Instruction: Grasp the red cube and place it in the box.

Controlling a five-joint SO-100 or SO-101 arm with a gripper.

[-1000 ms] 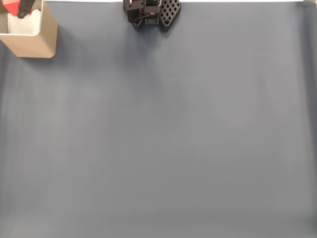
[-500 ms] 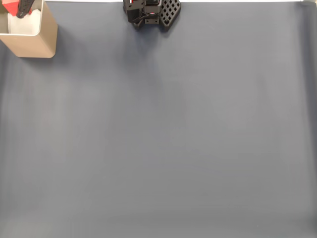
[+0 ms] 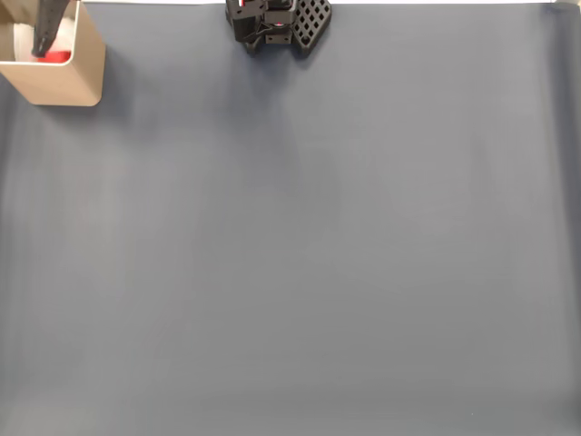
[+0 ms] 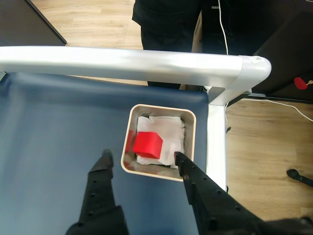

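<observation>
Blue mat [image 3: 318, 236]: red cube [image 4: 146, 144] in box [image 4: 188, 142], pincer [image 4: 141, 157] spread above.

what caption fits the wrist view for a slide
Open gripper above the box, red cube inside on the white lining.
</observation>
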